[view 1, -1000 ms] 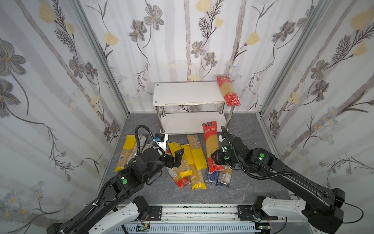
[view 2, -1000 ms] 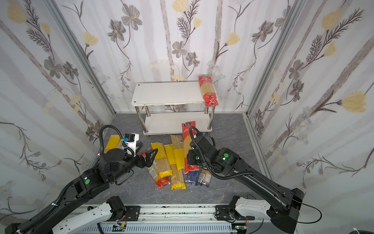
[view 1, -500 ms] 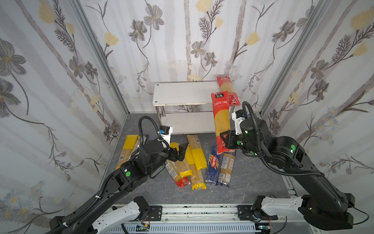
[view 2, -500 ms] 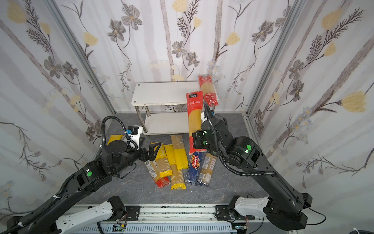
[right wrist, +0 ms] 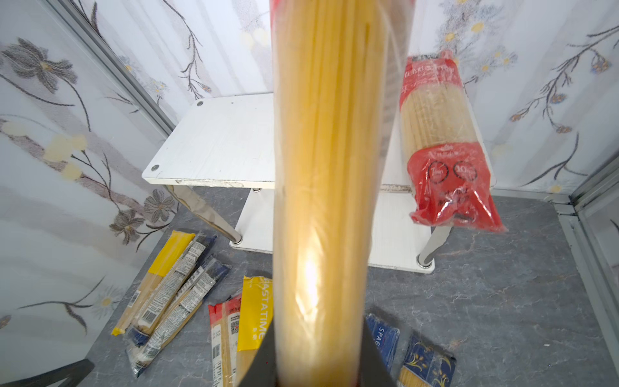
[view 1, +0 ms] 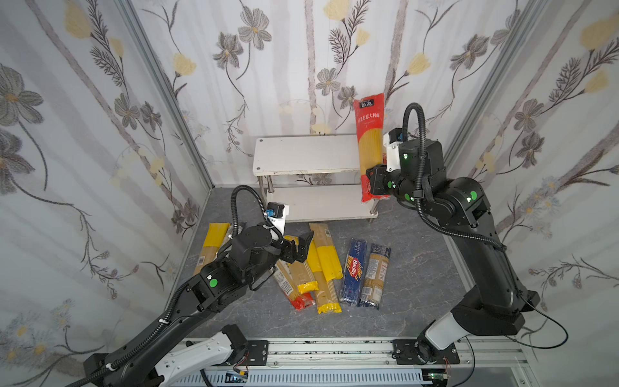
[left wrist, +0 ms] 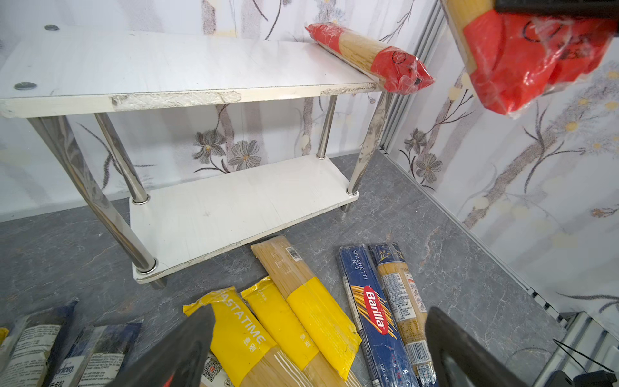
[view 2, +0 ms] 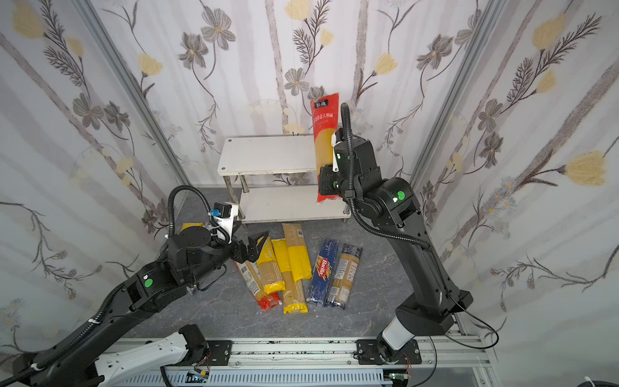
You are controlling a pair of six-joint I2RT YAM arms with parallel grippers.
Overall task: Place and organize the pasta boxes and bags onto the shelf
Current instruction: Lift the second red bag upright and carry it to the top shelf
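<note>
Your red-ended spaghetti bag (view 1: 369,140) stands upright, clamped near its lower end in the right claw (view 1: 372,179), before the shelf's (view 1: 301,157) right end. There a second red bag (left wrist: 368,55) overhangs the chipped front edge; the board leftward is open. Your left claw (view 1: 299,246), jaws apart, hovers over yellow packs (view 1: 330,264).

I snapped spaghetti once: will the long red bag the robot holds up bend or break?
It is probably stiff: the red bag stands nearly upright from the right gripper, held near its lower end, without drooping. It may be slippery; its clear plastic shines. The thin strands could likely snap if dropped.
</note>
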